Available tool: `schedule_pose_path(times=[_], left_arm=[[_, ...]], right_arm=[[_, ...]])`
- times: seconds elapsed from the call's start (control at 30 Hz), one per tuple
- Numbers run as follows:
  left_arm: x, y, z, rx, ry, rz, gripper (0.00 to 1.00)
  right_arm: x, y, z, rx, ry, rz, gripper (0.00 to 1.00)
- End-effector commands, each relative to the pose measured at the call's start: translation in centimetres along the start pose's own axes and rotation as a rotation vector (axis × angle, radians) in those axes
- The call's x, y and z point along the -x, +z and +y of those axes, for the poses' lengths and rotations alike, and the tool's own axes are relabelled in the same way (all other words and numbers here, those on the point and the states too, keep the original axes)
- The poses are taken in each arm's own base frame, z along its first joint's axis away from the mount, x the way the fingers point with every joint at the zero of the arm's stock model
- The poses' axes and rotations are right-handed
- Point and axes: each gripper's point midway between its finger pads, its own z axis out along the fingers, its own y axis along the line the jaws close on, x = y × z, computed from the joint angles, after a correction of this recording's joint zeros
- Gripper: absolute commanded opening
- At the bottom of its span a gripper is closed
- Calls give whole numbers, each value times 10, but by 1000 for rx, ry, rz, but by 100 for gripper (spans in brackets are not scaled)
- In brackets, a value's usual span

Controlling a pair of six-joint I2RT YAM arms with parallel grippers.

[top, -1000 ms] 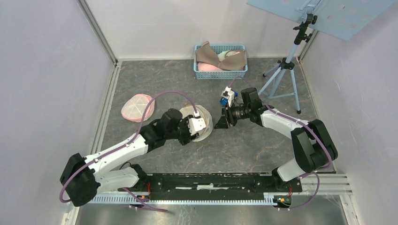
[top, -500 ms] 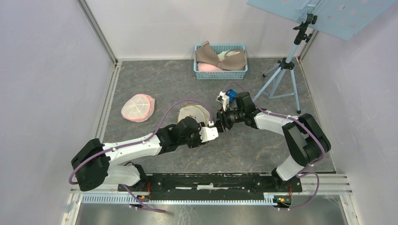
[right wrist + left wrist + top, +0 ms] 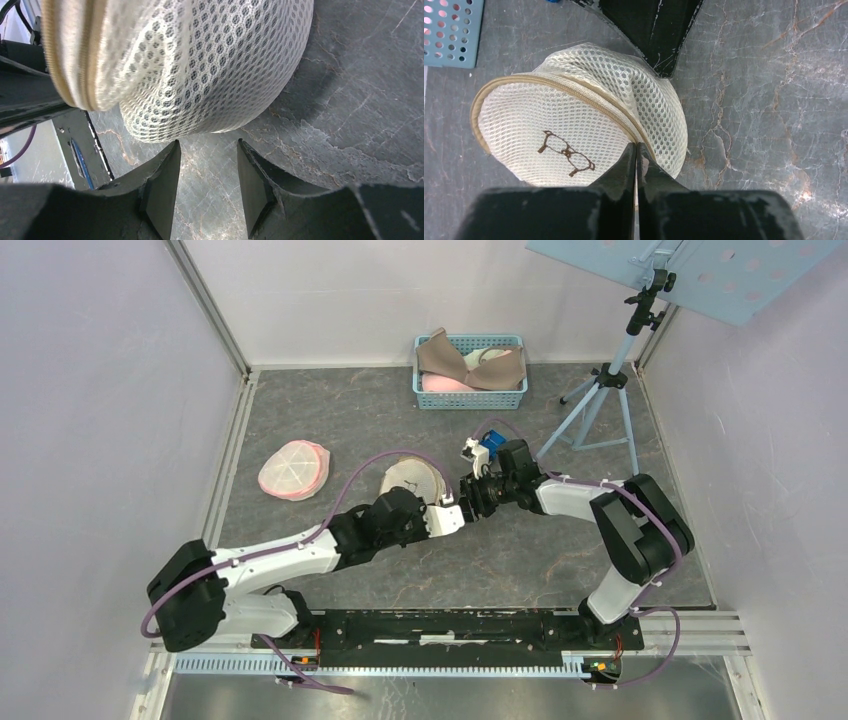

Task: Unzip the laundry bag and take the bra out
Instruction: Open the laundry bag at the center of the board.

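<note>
**Left gripper shut at the zipper**

The mesh laundry bag carries a brown stitched outline and lies just ahead of both sets of jaws. The left arm stretches low, its jaws pressed together at the zipper band; whether they pinch the pull is hidden. The right gripper, arm bent inward, stands open, the bag just beyond its tips.

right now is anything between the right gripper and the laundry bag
Nothing visible. The right gripper is open, with only bare table between it and the mesh laundry bag just ahead. The left gripper is shut at the bag's zipper, off to the side of that gap.
</note>
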Motion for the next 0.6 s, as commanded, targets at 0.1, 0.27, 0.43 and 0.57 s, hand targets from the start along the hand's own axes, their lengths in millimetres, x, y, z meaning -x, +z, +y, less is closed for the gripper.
schedule_pose_path(times=[0.1, 0.27, 0.43, 0.57], left_arm=[[33, -23, 9, -14, -61, -77, 2], [62, -43, 11, -50, -162, -158, 2], [100, -68, 24, -74, -252, -267, 2], [107, -81, 61, -47, -412, -302, 2]], right_arm=[[23, 3, -4, -25, -40, -41, 50], [24, 4, -8, -41, -58, -35, 50], [33, 1, -15, -58, -72, -50, 50], [51, -9, -29, -81, -67, -83, 50]])
